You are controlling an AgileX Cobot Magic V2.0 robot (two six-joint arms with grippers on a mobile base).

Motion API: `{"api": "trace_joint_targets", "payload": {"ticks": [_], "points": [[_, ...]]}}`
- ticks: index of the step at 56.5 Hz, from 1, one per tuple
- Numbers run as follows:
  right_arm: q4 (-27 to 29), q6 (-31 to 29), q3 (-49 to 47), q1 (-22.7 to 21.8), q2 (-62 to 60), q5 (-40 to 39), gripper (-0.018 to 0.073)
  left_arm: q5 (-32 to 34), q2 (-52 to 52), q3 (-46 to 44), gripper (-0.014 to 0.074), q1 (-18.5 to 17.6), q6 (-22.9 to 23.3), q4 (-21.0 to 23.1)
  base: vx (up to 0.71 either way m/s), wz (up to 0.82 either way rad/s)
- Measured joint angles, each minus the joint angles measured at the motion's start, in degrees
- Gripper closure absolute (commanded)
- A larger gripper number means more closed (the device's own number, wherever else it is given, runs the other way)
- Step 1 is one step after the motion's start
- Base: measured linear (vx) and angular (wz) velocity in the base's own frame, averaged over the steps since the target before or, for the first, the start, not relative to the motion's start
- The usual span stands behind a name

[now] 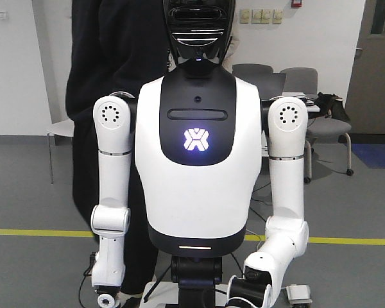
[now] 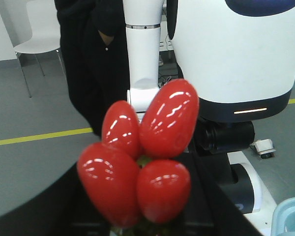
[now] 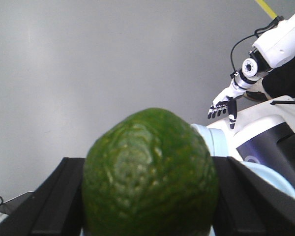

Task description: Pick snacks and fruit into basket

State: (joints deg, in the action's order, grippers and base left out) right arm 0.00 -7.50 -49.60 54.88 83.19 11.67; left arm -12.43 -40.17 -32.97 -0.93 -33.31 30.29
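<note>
In the left wrist view a cluster of glossy red oval fruit [image 2: 145,152] with a green stem fills the middle. My left gripper [image 2: 142,201] is shut on it, its black fingers [image 2: 49,211] showing on either side, and it is held up above the grey floor. The right wrist view shows a round, bumpy dark green fruit [image 3: 150,172] held the same way. My right gripper [image 3: 150,201] is shut on it, with black fingers [image 3: 56,196] at both flanks. A pale blue rim [image 3: 221,142] shows just behind the green fruit; I cannot tell whether it is the basket. The snacks are out of view.
A white and black humanoid robot [image 1: 196,147] stands facing the front camera, with a person in black [image 1: 109,58] behind it. Its torso [image 2: 236,54] is close in the left wrist view and its hand [image 3: 222,107] shows in the right. A pale blue object [image 2: 290,216] lies low right.
</note>
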Motion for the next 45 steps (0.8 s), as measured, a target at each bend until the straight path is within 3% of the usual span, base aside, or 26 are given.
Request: {"api": "trace_joint_targets", "payload": {"ticks": [14,15,35,40,45], "points": [[0.9,0.0,0.0,0.0,2.48,-0.54,0.0029,0.0,0.0,0.0,0.0596,0.0,0.0,0.0,0.0,0.0],[0.9,0.0,-0.06,0.0,2.6,-0.7,-0.0037,0.0,0.0,0.0,0.0596,0.0,0.0,0.0,0.0,0.0],[0.96,0.9,-1.2,-0.32,-3.04,0.17,-0.0003,0.0,0.0,0.0,0.0596,0.0,0.0,0.0,0.0,0.0],[1.13,4.87,-3.55,-3.18,-5.89,3.43,-0.0003,0.0,0.0,0.0,0.0596,0.0,0.0,0.0,0.0,0.0],[0.0,8.73,-5.32,-9.26,-8.82,7.98,-0.0003,-0.19,0.0,0.0,0.0596,0.0,0.0,0.0,0.0,0.0]]}}
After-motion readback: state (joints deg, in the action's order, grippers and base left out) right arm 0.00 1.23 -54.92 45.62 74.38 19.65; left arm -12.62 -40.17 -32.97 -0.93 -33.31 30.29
